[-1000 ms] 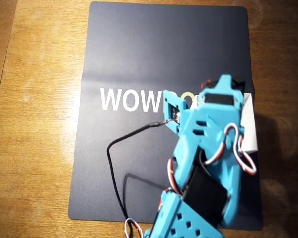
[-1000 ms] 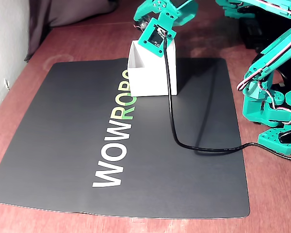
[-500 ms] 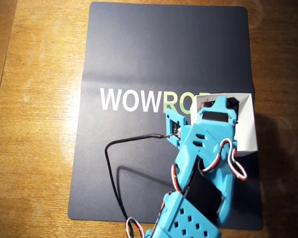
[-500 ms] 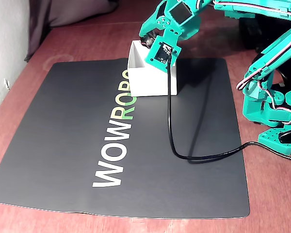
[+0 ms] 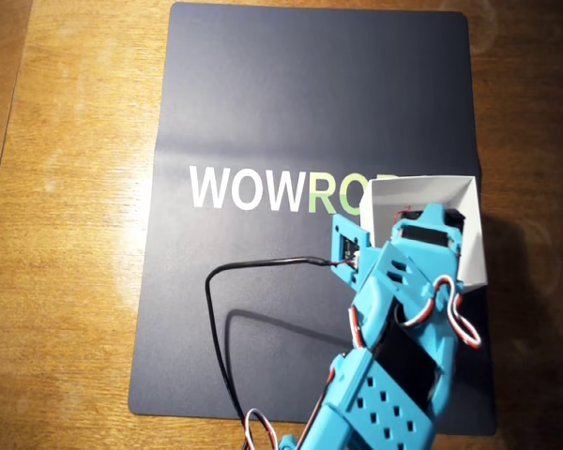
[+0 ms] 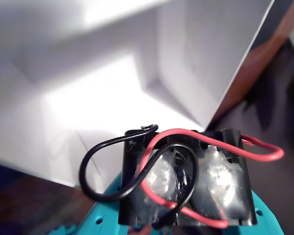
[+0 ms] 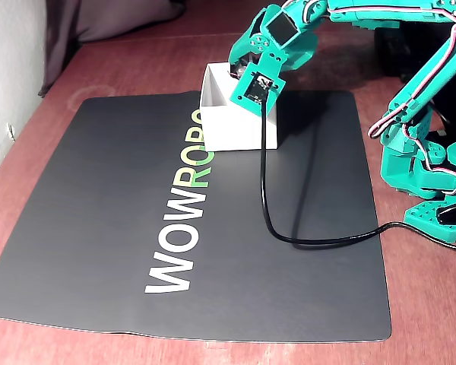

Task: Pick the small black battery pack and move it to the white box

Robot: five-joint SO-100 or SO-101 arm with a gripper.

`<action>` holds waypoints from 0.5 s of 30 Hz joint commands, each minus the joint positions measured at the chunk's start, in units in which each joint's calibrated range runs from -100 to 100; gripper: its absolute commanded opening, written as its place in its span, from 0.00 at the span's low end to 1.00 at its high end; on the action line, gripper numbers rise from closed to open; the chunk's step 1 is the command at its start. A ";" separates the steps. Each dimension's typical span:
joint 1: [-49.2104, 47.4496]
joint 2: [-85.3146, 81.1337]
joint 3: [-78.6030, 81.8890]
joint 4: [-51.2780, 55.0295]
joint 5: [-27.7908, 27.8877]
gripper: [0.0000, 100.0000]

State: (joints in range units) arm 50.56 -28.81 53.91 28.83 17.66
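Observation:
The small black battery pack, with a red and a black wire looping off it, sits between the teal fingers of my gripper. The gripper is shut on it. It hangs just above the open white box, whose bright inside fills the wrist view. In the overhead view my gripper reaches over the near rim of the white box at the mat's right edge. In the fixed view the gripper dips into the top of the box. The pack itself is hidden by the arm in those two views.
A dark mat with WOWROBO lettering covers the wooden table. A black cable trails from the wrist camera across the mat. The arm's base stands at the right in the fixed view.

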 commanded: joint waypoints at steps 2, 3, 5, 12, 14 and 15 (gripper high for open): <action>1.12 0.89 -2.07 -3.67 0.25 0.05; 1.12 0.97 -2.07 -3.67 0.25 0.05; 1.12 0.97 -2.07 -3.67 0.46 0.05; 1.00 0.89 -2.07 -3.41 2.20 0.10; 0.76 0.89 -1.98 -3.06 2.20 0.11; 0.65 0.89 -1.98 -3.06 2.20 0.10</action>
State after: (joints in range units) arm 51.05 -27.63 53.91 26.38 19.60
